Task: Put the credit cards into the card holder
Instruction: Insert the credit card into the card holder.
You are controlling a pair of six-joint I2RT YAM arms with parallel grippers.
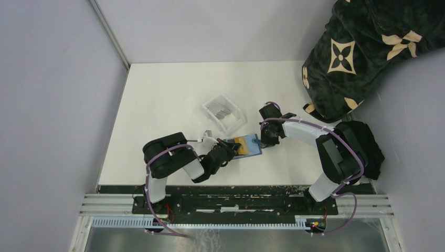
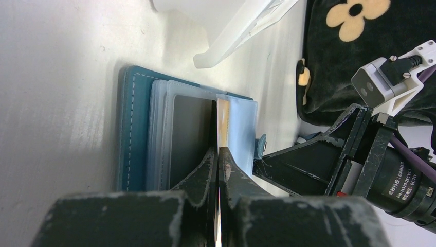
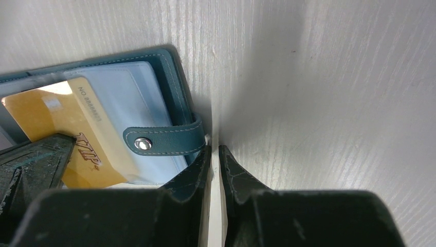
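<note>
- Clenched tight on the gold-yellow credit card (image 2: 222,121) with the left gripper (image 2: 220,154): pinched across both faces at the near end, edge-on to its own wrist camera.
- Drawn almost together on the right gripper (image 3: 215,154), with only a sliver of table between the fingertips and nothing pinched. Parked right against the holder's edge by the snap tab (image 3: 164,140).
- Out to the teal card holder (image 2: 134,128): spread open and flat on the table (image 1: 168,94) between the two grippers, clear sleeves fanned upward.
- Over those sleeves, the card's free end. Cannot tell whether already inside a pocket or just lying on top.
- Judging the card: light, stiff, slick plastic, apt to pivot in a pinch. Best held flat across the faces near one end, leaving the leading end free for the slot.
- Judging the holder: light, floppy, soft-sleeved, likely to skid on the smooth top when pushed. Worth bracing at the tab side, as the right gripper seems placed to do.
- Farther out, greyish cards (image 1: 220,111) in the clear tray (image 1: 237,124), apart from the holder. Thin and flat, so probably easiest taken by an edge.
</note>
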